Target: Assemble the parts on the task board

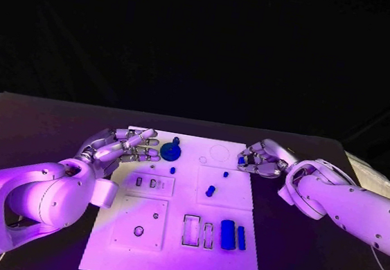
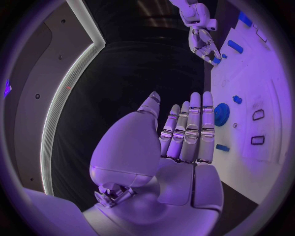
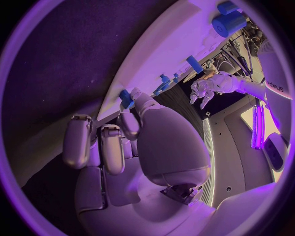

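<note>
The white task board lies in the middle of the table. A round blue gear sits near its far left corner. My left hand hovers just left of the gear, fingers straight and apart, holding nothing. At the board's far right edge, my right hand pinches a small blue part between thumb and fingers. Small blue pieces lie mid-board. A blue cylinder and a thin blue bar lie nearer me.
Rectangular slots and recessed plates mark the board's near half. A pale crumpled sheet lies at the table's far right. Black table surface stretches to the left of the board.
</note>
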{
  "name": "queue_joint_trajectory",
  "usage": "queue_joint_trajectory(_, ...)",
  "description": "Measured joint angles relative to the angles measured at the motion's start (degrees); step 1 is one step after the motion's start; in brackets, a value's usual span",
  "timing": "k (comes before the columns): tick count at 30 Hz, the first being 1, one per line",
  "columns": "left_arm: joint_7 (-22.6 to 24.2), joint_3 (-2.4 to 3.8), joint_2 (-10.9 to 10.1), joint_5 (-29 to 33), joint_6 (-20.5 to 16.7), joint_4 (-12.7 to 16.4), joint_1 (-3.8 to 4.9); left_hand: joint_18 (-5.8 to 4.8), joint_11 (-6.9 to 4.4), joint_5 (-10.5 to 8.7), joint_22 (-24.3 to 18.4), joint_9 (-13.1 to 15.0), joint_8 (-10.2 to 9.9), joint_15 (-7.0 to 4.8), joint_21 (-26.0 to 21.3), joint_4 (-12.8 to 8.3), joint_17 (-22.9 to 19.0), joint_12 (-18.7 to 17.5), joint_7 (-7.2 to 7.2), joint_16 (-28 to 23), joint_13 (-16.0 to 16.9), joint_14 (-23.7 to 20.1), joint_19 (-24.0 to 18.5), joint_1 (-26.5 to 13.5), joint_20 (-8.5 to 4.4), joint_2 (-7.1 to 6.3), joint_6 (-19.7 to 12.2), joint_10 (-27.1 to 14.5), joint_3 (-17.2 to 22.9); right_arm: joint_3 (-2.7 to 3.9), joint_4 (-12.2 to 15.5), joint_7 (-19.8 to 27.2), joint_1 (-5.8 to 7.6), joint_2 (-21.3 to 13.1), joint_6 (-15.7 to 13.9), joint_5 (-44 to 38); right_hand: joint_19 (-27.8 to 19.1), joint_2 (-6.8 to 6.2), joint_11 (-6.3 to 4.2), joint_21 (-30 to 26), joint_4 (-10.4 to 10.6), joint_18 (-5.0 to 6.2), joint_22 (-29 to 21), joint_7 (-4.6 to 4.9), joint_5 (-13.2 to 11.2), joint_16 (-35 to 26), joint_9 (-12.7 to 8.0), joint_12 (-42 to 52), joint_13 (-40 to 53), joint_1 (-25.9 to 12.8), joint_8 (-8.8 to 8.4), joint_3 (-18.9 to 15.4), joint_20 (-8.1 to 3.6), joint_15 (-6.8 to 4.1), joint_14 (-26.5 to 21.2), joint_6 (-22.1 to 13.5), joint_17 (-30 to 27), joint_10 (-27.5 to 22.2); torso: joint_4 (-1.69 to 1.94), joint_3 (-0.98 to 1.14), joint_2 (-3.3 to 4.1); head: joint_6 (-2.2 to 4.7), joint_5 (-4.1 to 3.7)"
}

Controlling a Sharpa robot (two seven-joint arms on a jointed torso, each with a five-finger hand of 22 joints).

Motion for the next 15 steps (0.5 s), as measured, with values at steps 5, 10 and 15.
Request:
queue_joint_trajectory(5,0.0,0.0,0.0,0.0,0.0,0.0,0.0,0.0,0.0,0.0,0.0,0.0,0.0,0.0,0.0,0.0,0.0,0.0,0.0,0.0,0.0,0.0,0.0,0.0,0.0,0.0,0.0,0.0,0.0,0.0,-0.1,0.0,0.0,0.1,0.0,0.2,0.3,0.26,-0.34,0.4,-0.3,0.0,0.6,-0.53,0.0,0.3,0.2,0.9,0.7,-0.2,0.49,0.4,-0.29,-0.03,0.0,1.4,0.0,0.7,0.01,0.0,-0.02,-0.07,-0.07)
queue_joint_trajectory(10,-0.1,0.0,0.0,0.0,0.0,0.0,0.0,0.0,0.0,0.0,0.0,0.0,0.0,0.0,0.0,0.0,0.0,0.0,0.0,0.0,0.0,0.0,0.0,0.0,0.0,0.0,0.0,0.0,0.0,0.03,-0.1,0.0,0.0,0.2,-0.3,0.4,0.7,1.24,-1.04,0.8,-1.3,0.0,1.3,-1.34,-2.2,0.5,0.5,1.8,1.6,0.3,1.36,1.9,-0.73,-0.86,0.0,3.3,0.0,1.5,0.02,0.0,-0.02,-0.16,-0.07)
queue_joint_trajectory(15,-0.1,0.0,0.0,0.0,0.0,0.0,0.0,0.0,0.0,0.0,0.0,0.0,0.0,0.0,0.0,0.0,0.0,0.0,0.0,0.0,0.0,0.0,0.0,0.0,0.0,0.0,0.0,0.0,0.0,0.03,-0.1,0.0,0.02,0.2,-0.8,0.5,1.0,1.68,-1.04,0.8,-2.0,0.0,1.6,-1.28,-3.1,0.7,0.6,2.7,2.6,0.6,2.05,2.9,-0.96,-1.22,0.0,3.4,0.0,1.5,0.03,0.0,-0.02,-0.19,-0.07)
